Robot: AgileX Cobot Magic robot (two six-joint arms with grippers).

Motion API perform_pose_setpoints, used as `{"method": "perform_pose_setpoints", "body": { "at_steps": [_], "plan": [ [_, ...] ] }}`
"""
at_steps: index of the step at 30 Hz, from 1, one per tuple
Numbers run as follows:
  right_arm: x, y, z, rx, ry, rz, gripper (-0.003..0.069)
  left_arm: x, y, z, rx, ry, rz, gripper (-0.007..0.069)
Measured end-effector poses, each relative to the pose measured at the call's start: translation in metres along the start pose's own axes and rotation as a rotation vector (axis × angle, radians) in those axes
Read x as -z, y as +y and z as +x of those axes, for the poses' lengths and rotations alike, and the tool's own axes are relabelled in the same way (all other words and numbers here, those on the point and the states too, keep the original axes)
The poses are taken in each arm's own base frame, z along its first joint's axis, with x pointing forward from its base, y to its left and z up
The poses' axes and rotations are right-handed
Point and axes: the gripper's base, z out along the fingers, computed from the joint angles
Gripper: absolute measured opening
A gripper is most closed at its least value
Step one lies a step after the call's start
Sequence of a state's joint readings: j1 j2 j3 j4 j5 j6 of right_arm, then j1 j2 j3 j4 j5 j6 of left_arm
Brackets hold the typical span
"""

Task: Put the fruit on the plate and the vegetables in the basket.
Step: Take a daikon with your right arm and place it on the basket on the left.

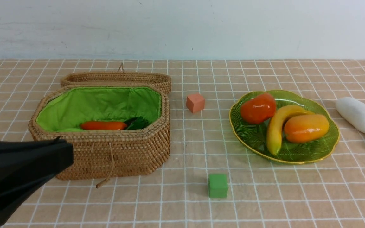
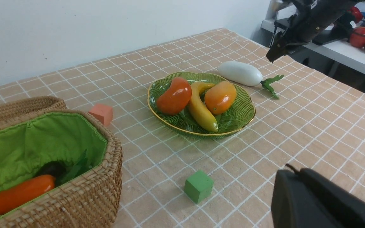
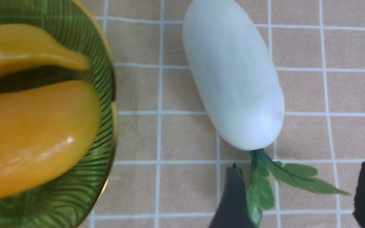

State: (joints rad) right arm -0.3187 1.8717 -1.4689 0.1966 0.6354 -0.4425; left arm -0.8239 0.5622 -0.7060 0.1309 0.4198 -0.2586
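On my far left, the left fingers [image 1: 62, 155] hang high, nearer me than the basket's left end. They are pressed together with nothing between them. The wicker basket [image 1: 122, 155] stands open on the desk [image 1: 182, 205], and its lid [image 1: 116, 77] is laid back behind it. Inside, on the green lining, the carrot [image 1: 103, 125] lies lengthwise with its dark leaves at the right end. From the left wrist I also see a dark shape [image 2: 51, 167] beside it, but I cannot name it for certain.

Right of the basket, the orange-pink cube [image 1: 195, 102] sits toward the far side of the desk. The green cube [image 1: 218, 186] sits closer to me, and both are apart from everything else.

Next comes the green glass plate [image 1: 296, 156], which carries all three fruits. The persimmon [image 1: 258, 108] is at its far left, the banana [image 1: 277, 126] curves down the middle, and the mango [image 1: 306, 127] lies against the banana on the right.

Just right of the plate, not touching it, the white radish [image 1: 358, 114] lies on the desk with its leafy end toward me. The right fingers [image 3: 233, 199] are spread wide at that end. The radish leaves [image 3: 296, 179] lie on the desk below them, and they grip nothing.
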Motion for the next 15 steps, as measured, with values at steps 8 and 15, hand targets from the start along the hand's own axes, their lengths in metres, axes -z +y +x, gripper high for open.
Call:
{"method": "perform_pose_setpoints", "body": {
  "at_steps": [8, 15],
  "plan": [
    [-0.048, -0.001, 0.005, 0.033, -0.039, 0.021, 0.0678, 0.0, 0.0, 0.0, 0.0, 0.0, 0.0, 0.0017],
    [-0.092, 0.0, 0.025, 0.042, 0.024, -0.002, 0.0608, 0.0, 0.0, 0.0, 0.001, 0.001, 0.0, 0.0018]
  ]
}}
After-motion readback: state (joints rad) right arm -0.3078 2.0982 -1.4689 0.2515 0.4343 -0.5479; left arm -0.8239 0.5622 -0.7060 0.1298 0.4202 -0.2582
